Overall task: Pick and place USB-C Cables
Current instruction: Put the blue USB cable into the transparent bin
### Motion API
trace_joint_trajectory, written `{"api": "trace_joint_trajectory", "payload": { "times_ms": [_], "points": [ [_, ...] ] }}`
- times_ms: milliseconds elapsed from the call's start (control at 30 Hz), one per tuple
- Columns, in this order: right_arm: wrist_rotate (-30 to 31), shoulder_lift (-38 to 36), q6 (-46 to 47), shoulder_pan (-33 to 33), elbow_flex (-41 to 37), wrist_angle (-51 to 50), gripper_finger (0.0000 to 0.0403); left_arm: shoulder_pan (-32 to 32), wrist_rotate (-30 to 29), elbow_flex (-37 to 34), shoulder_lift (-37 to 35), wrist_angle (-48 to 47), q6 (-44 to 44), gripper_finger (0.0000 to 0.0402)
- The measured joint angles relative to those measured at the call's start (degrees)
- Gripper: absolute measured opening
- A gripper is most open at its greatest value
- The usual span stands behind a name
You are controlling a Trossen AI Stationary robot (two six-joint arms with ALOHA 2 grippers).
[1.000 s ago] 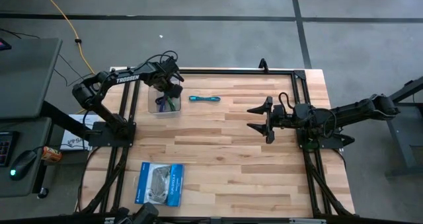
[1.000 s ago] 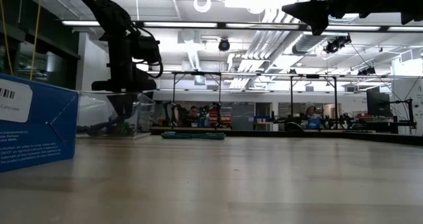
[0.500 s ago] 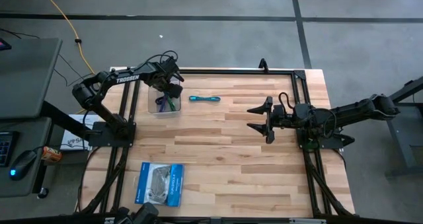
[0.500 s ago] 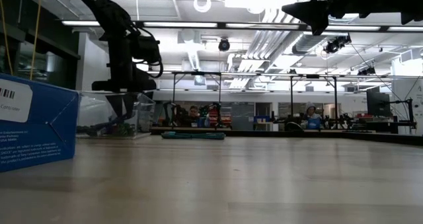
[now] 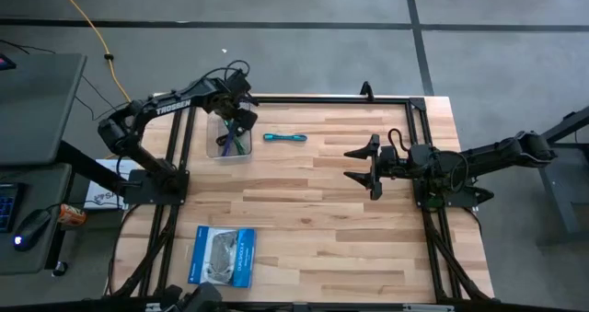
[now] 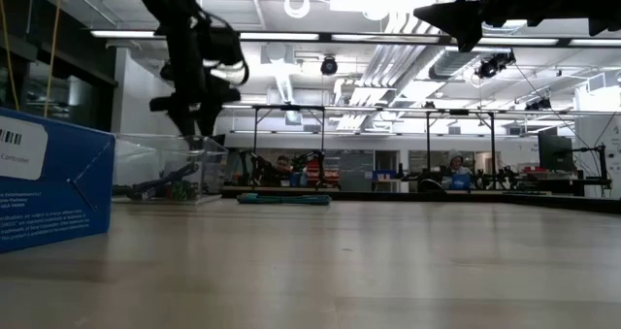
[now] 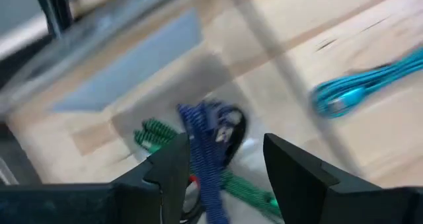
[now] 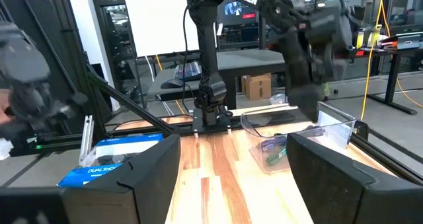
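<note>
A clear plastic bin [image 5: 228,139] stands at the table's far left. In it lie a purple cable bundle [image 7: 206,145] and a green cable bundle [image 7: 153,131]. A teal-blue cable bundle [image 5: 284,138] lies flat on the table just right of the bin; it also shows in the left wrist view [image 7: 360,85]. My left gripper [image 5: 241,121] hangs open and empty above the bin's far right corner, and it also shows in its wrist view [image 7: 225,148]. My right gripper [image 5: 355,165] is open and empty, held above the table's right middle.
A blue-and-white flat packet [image 5: 222,255] lies near the table's front left edge. A black frame rail [image 5: 322,98] runs along the far edge. Bare wood lies between the teal cable and my right gripper.
My left gripper has risen out of the bin and gone slightly toward the far edge. The purple and green cables stay in the bin.
</note>
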Motion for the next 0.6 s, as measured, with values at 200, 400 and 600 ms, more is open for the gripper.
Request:
{"api": "trace_joint_trajectory", "payload": {
  "times_ms": [200, 400, 600],
  "points": [
    [0.0, 0.0, 0.0, 0.0, 0.0, 0.0, 0.0268, -1.6, -4.3, 3.6, -6.6, 1.8, 1.3, 0.0174],
    [0.0, 0.0, 0.0, 0.0, 0.0, -0.3, 0.0268, -2.4, -8.7, 3.7, -14.9, 11.3, 2.9, 0.0174],
    [0.0, 0.0, 0.0, 0.0, 0.0, -0.4, 0.0268, -4.9, -8.6, 3.5, -18.5, 15.1, 3.9, 0.0174]
  ]
}}
